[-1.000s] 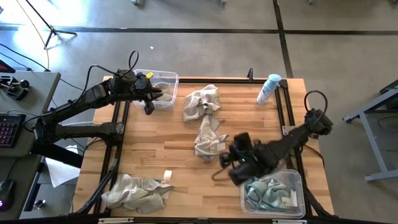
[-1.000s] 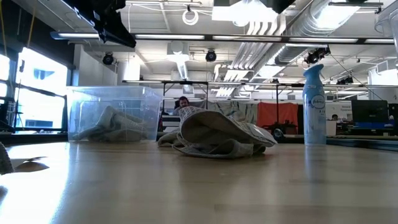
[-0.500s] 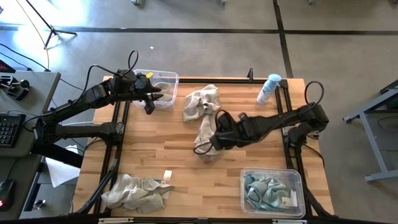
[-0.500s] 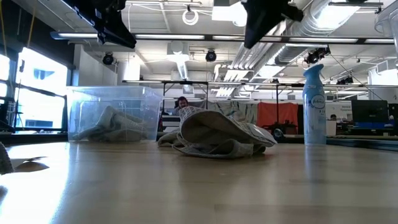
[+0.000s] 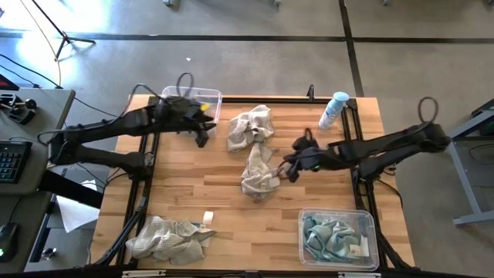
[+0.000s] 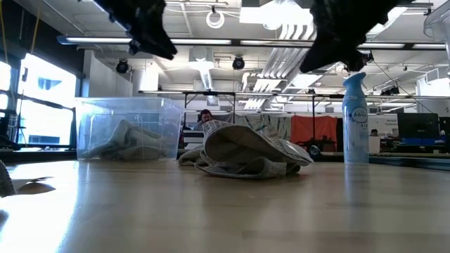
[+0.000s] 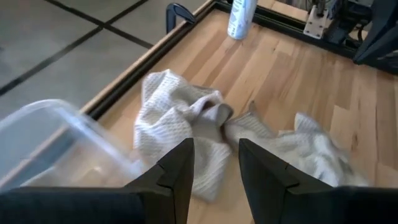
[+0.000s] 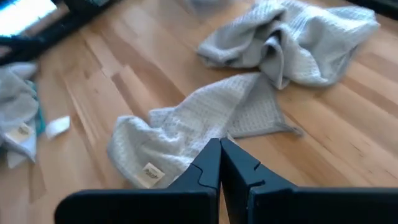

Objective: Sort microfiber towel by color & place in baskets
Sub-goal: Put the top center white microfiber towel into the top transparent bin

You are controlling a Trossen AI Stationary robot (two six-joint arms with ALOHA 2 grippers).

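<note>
Two beige-grey towels lie crumpled mid-table: one toward the far edge (image 5: pixel 251 123) (image 7: pixel 180 118), one in the middle (image 5: pixel 258 174) (image 8: pixel 199 127). A third heap (image 5: pixel 170 235) lies at the near left corner. A clear basket (image 5: pixel 204 99) at the far left holds a beige towel (image 6: pixel 126 137). The basket with the white label (image 5: pixel 369 224) at the near right holds teal towels (image 5: pixel 328 238). My left gripper (image 5: pixel 202 130) (image 7: pixel 214 174) hovers open between the far-left basket and the far towel. My right gripper (image 5: pixel 292 166) (image 8: pixel 221 165) is shut, raised just right of the middle towel.
A white spray bottle with a blue cap (image 5: pixel 333 110) (image 6: pixel 355 119) stands at the far right of the table. A small white tag (image 5: pixel 208 218) lies near the left heap. Bare wood runs between the towels and the near edge. A person sits far behind the table (image 6: pixel 206 116).
My right gripper swung from beside the near-right basket up over the middle towel, then drew back a little toward the table's right. My left gripper moved from over the far-left basket toward the right, nearer the far towel. The towels lie as before.
</note>
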